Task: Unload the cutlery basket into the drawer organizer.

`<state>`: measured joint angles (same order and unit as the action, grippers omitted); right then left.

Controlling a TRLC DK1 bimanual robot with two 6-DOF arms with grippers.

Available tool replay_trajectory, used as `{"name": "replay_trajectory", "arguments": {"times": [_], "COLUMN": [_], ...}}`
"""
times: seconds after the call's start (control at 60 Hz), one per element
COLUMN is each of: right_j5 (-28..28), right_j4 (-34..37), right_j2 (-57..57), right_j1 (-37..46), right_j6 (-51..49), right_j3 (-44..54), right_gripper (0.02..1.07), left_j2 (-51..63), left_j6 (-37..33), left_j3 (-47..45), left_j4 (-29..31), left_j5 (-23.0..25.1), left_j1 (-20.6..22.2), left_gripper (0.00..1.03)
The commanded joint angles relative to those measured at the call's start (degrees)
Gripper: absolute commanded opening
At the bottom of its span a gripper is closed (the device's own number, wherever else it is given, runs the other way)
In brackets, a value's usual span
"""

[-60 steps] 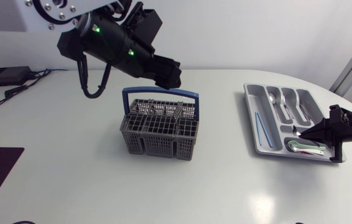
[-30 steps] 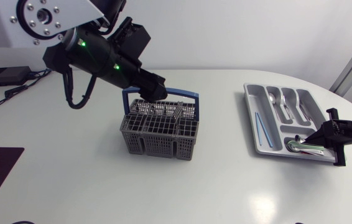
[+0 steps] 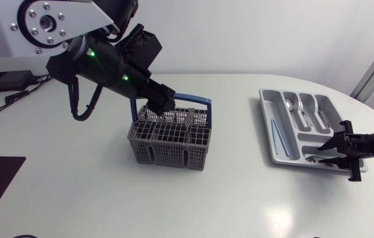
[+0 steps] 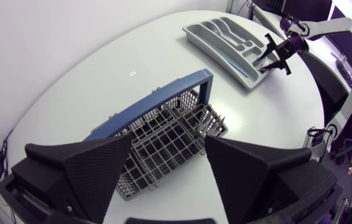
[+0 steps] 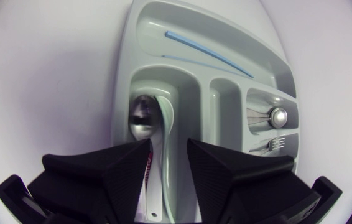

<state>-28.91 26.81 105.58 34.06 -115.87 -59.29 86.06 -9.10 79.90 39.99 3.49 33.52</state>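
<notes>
Over at frame right, the grey plastic drawer organizer point(image 3: 268, 129) looks mostly loaded under the spread right gripper point(image 5: 168, 144), while the left gripper point(image 4: 168, 142) hangs spread above the near-empty-looking grey blue-handled cutlery basket point(image 3: 167, 153) mid-frame.

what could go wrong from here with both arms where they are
1. The left end effector hangs open just over the grey plastic cutlery basket, close to its blue handle. On the way down, a finger might catch the handle or the grid and tip the basket.
2. The right end effector sits open low over the grey drawer organizer, straddling a white-handled utensil beside a metal spoon. A sideways move could drag them out.
</notes>
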Motion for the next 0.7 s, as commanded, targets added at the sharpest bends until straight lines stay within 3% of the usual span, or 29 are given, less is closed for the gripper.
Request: {"name": "replay_trajectory", "arguments": {"times": [0.0,0.267,0.483,0.683], "right_j5": [-1.50,-8.45,-13.37,-17.85], "right_j4": [2.55,10.46,13.18,17.67], "right_j2": [-3.01,-11.19,-19.54,-26.57], "right_j1": [0.21,0.56,-0.05,-4.71], "right_j6": [0.74,7.42,11.28,24.82], "right_j3": [-1.80,-1.27,6.20,8.49], "right_gripper": [0.75,0.82,0.85,0.85], "left_j2": [-1.34,-1.95,-0.90,-1.25], "left_j6": [-1.09,-2.23,-3.73,-3.82], "left_j3": [-1.06,-2.03,0.52,-2.55], "left_j4": [0.09,0.00,1.15,0.00], "left_j5": [-1.03,-4.98,-5.07,-5.07], "left_j1": [1.20,6.12,6.03,7.09], "left_gripper": [0.88,0.88,0.88,0.88]}}
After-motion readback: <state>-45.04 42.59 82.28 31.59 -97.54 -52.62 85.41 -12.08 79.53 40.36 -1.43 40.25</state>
